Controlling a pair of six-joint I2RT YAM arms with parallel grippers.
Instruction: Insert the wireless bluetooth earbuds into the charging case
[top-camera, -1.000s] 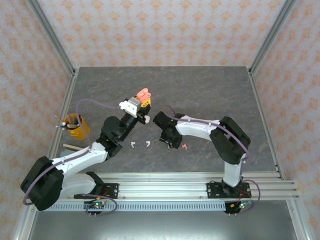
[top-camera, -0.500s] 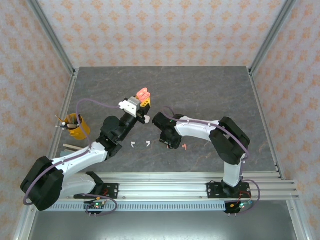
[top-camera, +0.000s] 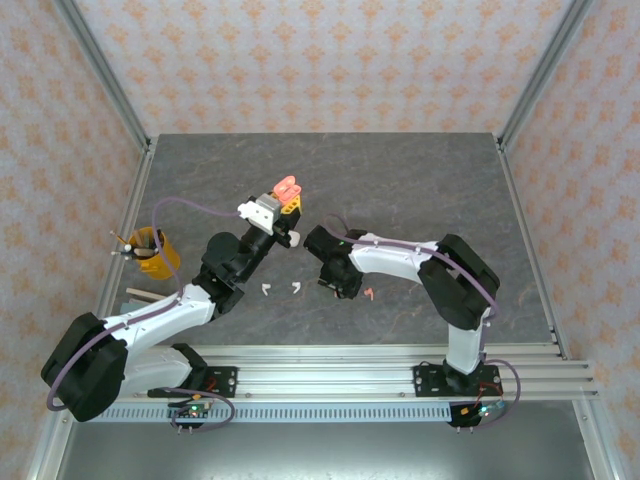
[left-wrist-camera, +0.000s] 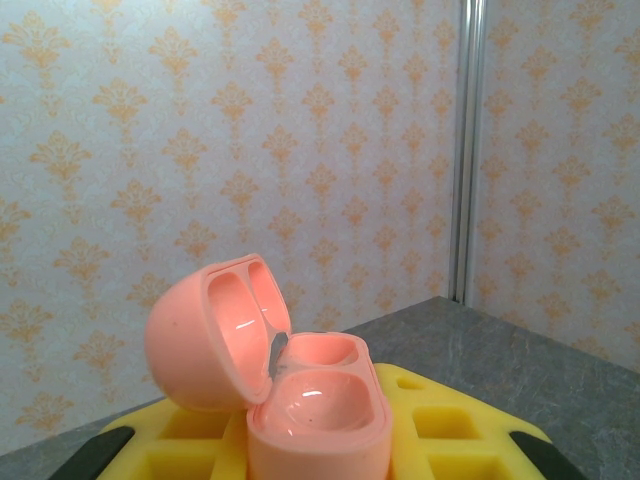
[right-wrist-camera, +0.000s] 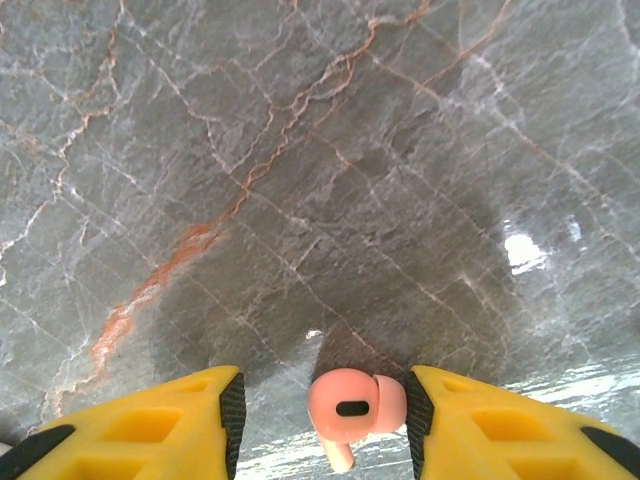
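Right wrist: the right tool (right-wrist-camera: 325, 410) sits open around a pink earbud (right-wrist-camera: 355, 405) touching only the 3 o'clock pad (right-wrist-camera: 413, 420); closing may flick it off. The left tool (left-wrist-camera: 320, 445) grips the open case (left-wrist-camera: 300, 395).

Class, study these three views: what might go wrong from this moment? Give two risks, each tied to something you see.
1. The coral earbud lies against one finger of the open right hand, with a gap on the other side; closing may roll it or pinch it off-centre.
2. The left hand holds the open coral case off the table; a crooked earbud might miss its socket and drop.
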